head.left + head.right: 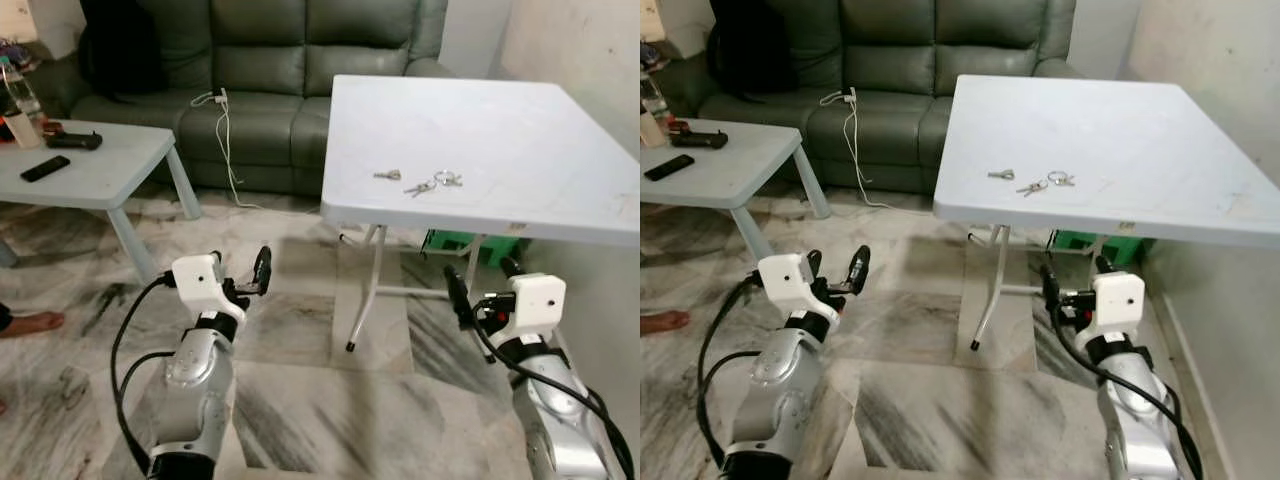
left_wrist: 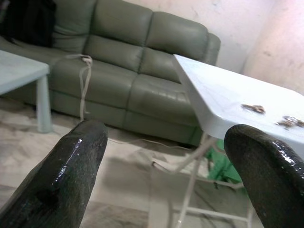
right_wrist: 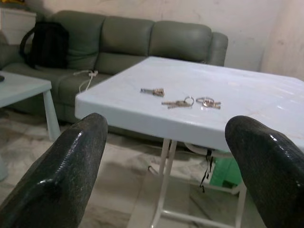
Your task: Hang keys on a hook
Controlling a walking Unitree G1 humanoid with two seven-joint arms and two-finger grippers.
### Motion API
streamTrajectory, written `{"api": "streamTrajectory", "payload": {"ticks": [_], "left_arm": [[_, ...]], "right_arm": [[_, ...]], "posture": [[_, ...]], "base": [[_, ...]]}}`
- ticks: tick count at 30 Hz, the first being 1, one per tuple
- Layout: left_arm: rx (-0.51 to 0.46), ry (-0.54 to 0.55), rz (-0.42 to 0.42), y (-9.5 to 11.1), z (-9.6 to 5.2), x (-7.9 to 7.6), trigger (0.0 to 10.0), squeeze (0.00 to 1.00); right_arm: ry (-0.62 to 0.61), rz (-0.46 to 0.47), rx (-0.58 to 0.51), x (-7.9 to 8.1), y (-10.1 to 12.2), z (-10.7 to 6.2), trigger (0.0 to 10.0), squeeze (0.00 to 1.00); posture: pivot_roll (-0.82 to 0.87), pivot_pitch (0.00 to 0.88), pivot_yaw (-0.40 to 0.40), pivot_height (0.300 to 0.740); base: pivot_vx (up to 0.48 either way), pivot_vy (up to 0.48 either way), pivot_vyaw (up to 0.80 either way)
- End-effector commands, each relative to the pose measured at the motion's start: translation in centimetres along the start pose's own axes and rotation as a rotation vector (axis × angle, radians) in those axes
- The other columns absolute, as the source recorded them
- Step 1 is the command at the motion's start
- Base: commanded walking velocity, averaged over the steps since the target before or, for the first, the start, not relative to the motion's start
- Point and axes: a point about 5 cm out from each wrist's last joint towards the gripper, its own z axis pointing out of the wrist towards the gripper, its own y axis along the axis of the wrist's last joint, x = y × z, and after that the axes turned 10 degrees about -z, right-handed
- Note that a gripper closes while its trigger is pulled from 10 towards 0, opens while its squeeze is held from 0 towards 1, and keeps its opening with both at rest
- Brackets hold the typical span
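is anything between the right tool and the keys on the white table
Nothing visible blocks it. The keys lie in the open on the white table near its front edge, while the right tool, open, sits higher, in front of that edge, so it need not rise over the edge.

keys (image 1: 432, 183) on white table (image 1: 560, 130) — untouched

A green sofa (image 1: 290, 70) stands against the wall, a white cable (image 1: 225, 140) trailing down its seat and a black bag (image 1: 120, 45) at its left end. A low desk (image 1: 110, 170) carries a remote (image 1: 45, 168). A person's foot (image 1: 30, 323) rests on the marble floor (image 1: 300, 400).
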Motion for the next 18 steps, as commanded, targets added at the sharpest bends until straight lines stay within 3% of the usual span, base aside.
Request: {"api": "streamTrajectory", "payload": {"ticks": [1,6,18], "left_arm": [[-0.009,-0.026,-0.013,0.13,0.06,-0.76,10.0,0.0],[-0.018,-0.035,-0.011,0.36,0.06,-0.71,10.0,0.0],[-0.022,-0.045,-0.014,0.45,0.19,-0.88,10.0,0.0]], "right_arm": [[-0.032,0.043,-0.01,-0.68,0.46,0.15,10.0,0.0],[-0.047,0.057,-0.008,-0.92,0.49,0.19,10.0,0.0],[-0.044,0.058,-0.007,-0.81,0.43,0.14,10.0,0.0]], "posture": [[-0.02,0.0,-0.053,0.74],[-0.02,0.0,-0.053,0.74],[-0.02,0.0,-0.048,0.74]], "base": [[0.0,0.0,0.0],[0.168,0.0,0.0],[0.366,0.0,0.0]]}}
